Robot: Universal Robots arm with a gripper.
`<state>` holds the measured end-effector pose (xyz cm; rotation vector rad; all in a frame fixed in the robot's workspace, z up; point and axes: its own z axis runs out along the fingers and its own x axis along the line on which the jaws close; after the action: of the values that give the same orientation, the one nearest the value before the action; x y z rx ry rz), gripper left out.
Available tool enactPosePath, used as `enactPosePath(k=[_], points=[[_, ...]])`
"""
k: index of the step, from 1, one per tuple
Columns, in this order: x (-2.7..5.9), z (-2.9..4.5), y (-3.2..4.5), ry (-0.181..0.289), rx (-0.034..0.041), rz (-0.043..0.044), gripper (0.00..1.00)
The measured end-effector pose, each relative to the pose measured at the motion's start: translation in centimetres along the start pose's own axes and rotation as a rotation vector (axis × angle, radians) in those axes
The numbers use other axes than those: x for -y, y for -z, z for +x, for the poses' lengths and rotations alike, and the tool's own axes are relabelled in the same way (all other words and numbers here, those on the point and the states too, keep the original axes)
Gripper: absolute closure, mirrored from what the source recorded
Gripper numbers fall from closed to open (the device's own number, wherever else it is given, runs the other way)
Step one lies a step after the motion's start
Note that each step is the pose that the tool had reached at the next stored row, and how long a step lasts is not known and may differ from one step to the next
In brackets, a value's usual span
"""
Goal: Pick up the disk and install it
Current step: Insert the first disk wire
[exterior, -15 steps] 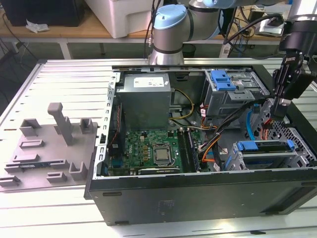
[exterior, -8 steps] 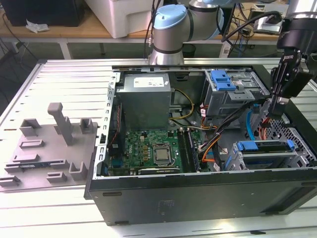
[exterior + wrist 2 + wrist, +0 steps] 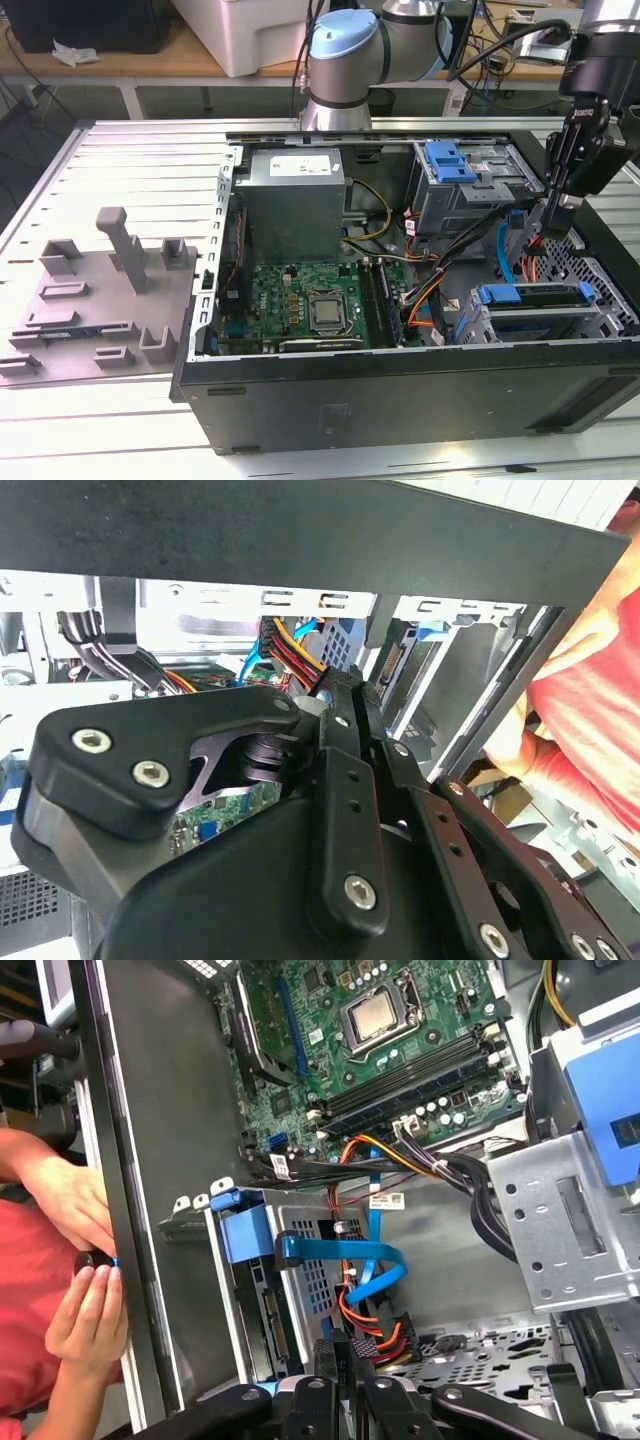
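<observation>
one disk (image 3: 530, 300) sits in its bay (image 3: 478, 325) at the lower right of the exterior view, blue bracket (image 3: 500, 294) showing. gripper (image 3: 548, 218) hovers just above, clenched on something thin. likely dense, rigid, shock-sensitive; grip the bracket's edges, not the flat faces.

Bright overhead light falls on the open black computer case (image 3: 400, 395) in the exterior view: the ribbed silver table (image 3: 110, 425) beside it glares nearly white, while the case's interior lies in soft shadow. In the second wrist view the black metal gripper (image 3: 345, 690) is dark under the case's rim and a person's red sleeve (image 3: 590, 730) outside the case looks washed out; in the first wrist view the green motherboard (image 3: 400, 1050) inside it is evenly lit.
</observation>
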<state>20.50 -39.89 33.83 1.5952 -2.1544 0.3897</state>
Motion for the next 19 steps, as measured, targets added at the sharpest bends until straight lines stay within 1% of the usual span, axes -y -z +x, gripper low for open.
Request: enactPosePath(k=[1, 3, 4, 5, 6, 7, 13, 18, 19], points=[[0.00, 0.07, -0.03, 0.002, 0.0034, 0.0002, 0.84], [-0.02, 0.35, -0.17, 0.010, 0.0190, 0.0003, 0.84], [-0.02, 0.47, -0.23, 0.013, 0.0252, 0.0002, 0.84], [-0.03, 0.57, -0.27, 0.015, 0.0291, 0.0002, 0.84], [-0.04, 0.77, -0.37, 0.019, 0.0379, 0.0000, 0.84], [-0.04, 0.94, -0.45, 0.022, 0.0441, 0.0001, 0.84], [-0.01, 1.67, -0.77, 0.034, 0.0649, 0.0023, 0.84], [0.02, 2.24, -0.98, 0.044, 0.0773, 0.0047, 0.84], [0.03, 2.47, -1.07, 0.047, 0.0824, 0.0055, 0.84]])
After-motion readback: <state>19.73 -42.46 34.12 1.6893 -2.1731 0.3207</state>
